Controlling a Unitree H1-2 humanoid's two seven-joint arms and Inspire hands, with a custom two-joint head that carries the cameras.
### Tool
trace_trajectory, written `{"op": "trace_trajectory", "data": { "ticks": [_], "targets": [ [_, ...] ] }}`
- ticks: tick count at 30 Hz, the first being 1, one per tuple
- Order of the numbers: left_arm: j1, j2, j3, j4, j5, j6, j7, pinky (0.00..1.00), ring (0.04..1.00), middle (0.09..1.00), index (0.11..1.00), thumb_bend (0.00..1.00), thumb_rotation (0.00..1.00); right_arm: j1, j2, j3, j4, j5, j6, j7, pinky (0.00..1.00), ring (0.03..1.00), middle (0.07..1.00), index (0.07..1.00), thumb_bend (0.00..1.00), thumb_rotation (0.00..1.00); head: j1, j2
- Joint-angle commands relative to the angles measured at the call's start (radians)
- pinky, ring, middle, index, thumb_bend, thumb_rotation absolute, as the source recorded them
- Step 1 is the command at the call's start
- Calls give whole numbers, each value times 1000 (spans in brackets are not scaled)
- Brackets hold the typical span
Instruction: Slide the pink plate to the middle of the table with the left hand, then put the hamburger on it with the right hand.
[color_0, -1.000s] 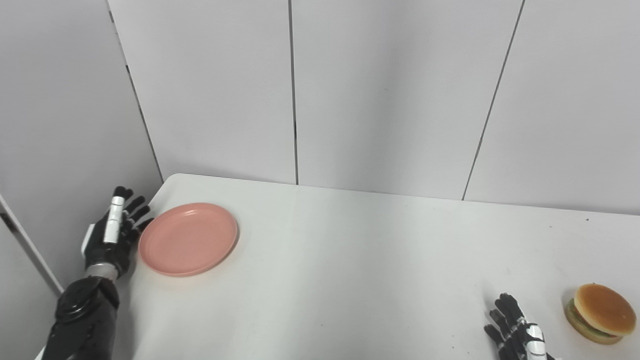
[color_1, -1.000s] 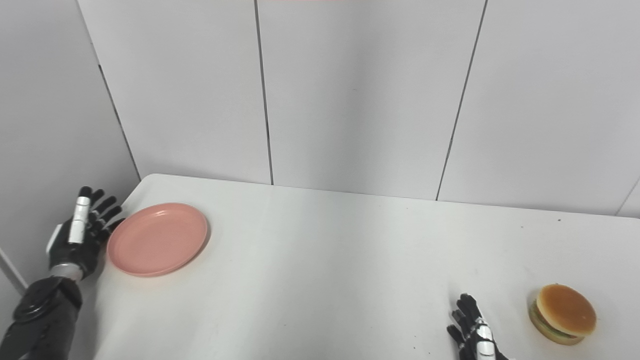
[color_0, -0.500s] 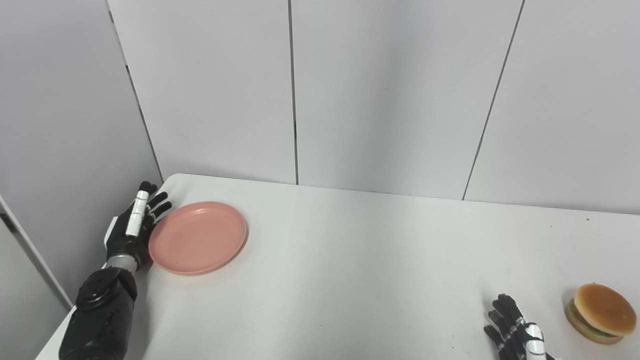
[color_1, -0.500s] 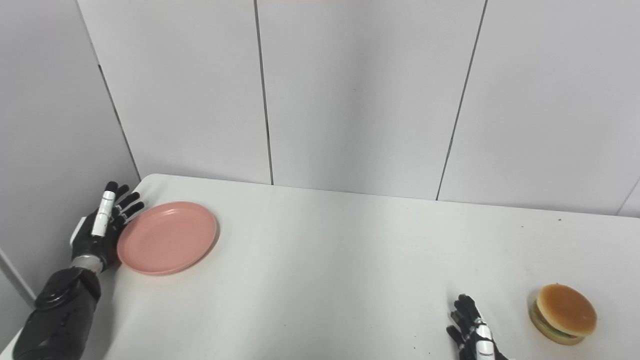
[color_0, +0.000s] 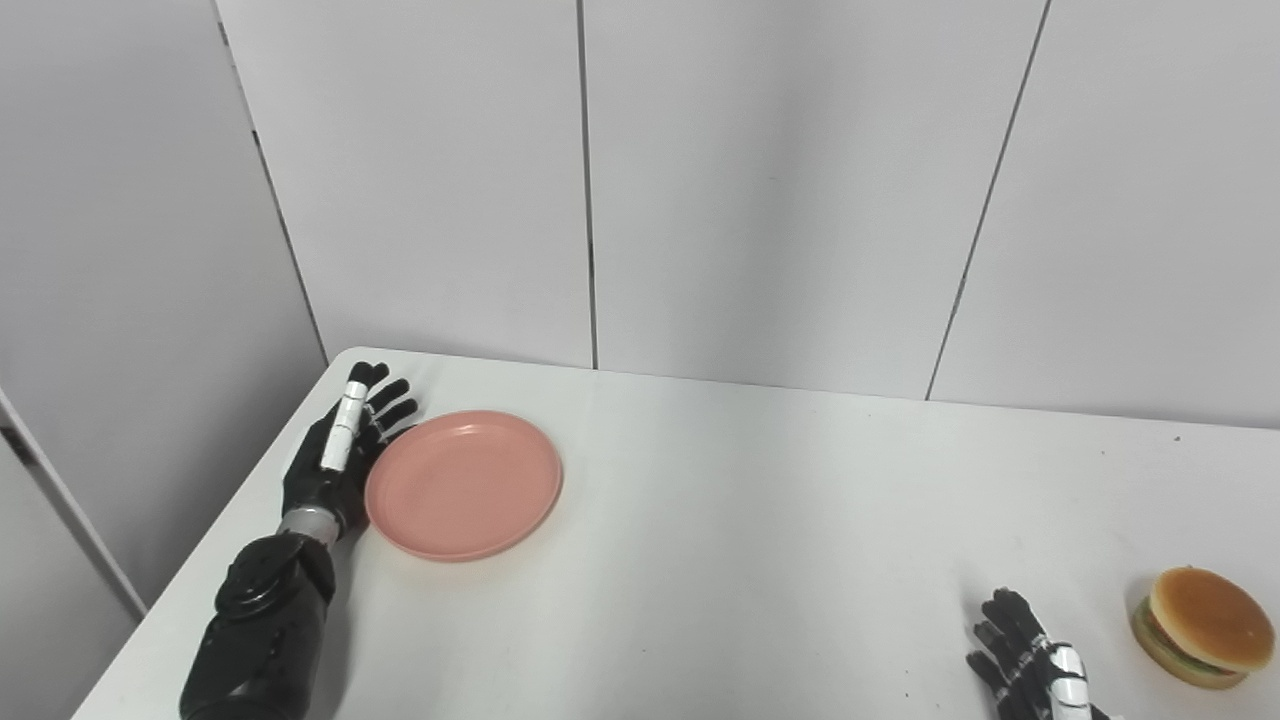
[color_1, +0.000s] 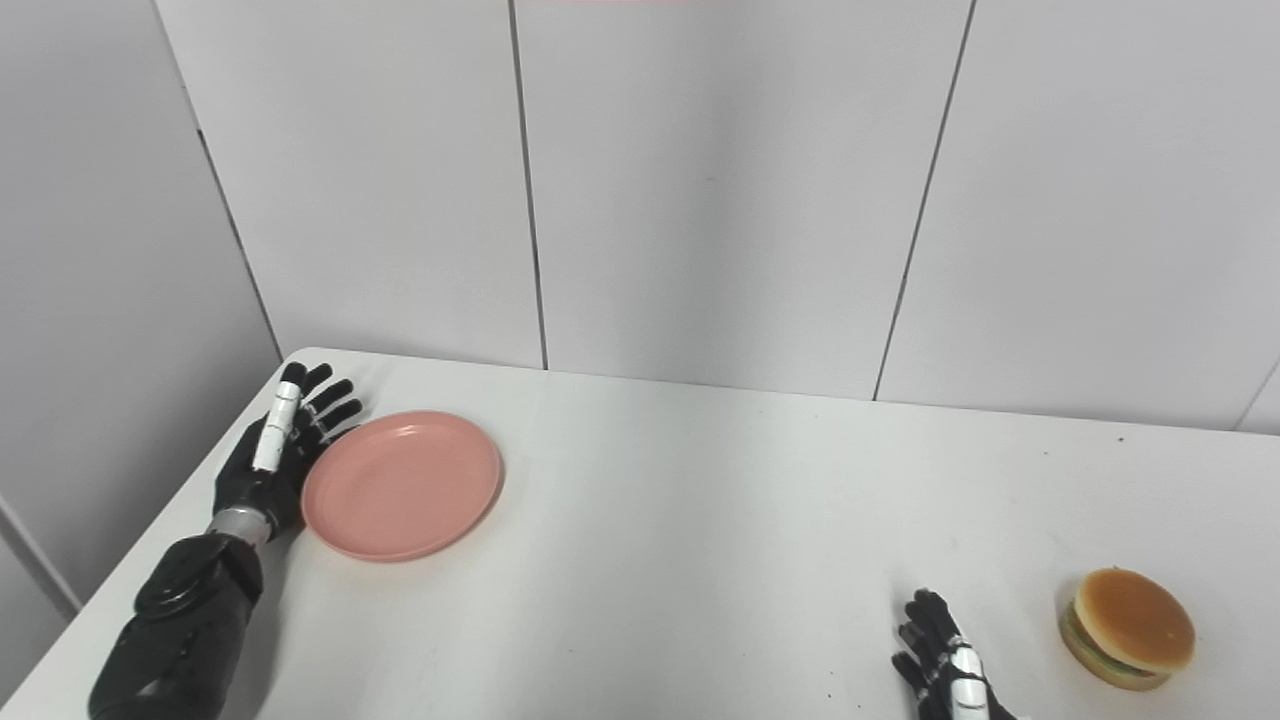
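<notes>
I keep the left robot hand (color_0: 335, 460) spread flat against the pink plate (color_0: 463, 484) rim, so it pushes rather than grips. The right robot hand (color_0: 1030, 668), fingers apart and empty, waits near the hamburger (color_0: 1200, 626) on the bench (color_0: 750, 520).

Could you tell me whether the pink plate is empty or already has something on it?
Empty. The pink plate shows only its bare pink surface, and the hamburger sits apart on the table near the right hand.

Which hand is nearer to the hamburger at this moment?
The right hand. It lies open on the table just left of the hamburger, not touching it. The left hand is far across the table, set against the pink plate.
</notes>
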Motion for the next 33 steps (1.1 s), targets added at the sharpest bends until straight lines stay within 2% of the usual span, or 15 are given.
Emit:
{"op": "trace_trajectory", "data": {
  "ticks": [1,6,15,23,33],
  "targets": [
    [-13,-14,-16,-19,8,8,-13,747,852,853,868,967,709,72,13,18,-15,-9,25,6,904,917,908,883,745,1000,-3,1],
    [-11,-43,-48,-6,32,-15,-11,762,852,843,852,940,716,73,20,22,-19,-14,29,4,904,918,906,882,751,1000,-15,5],
    [3,-102,-106,-28,72,-6,-7,767,857,842,841,967,729,76,27,39,-26,-25,32,-10,868,895,885,864,772,1000,-46,15],
    [11,-144,-135,-75,107,19,19,803,849,832,822,977,743,81,36,56,-39,-31,35,-21,857,890,883,858,776,1000,-103,38],
    [44,-221,-143,-195,104,94,49,858,860,828,820,970,763,93,51,98,-76,-72,56,-44,815,867,863,829,792,1000,-204,75]
  ]
}}
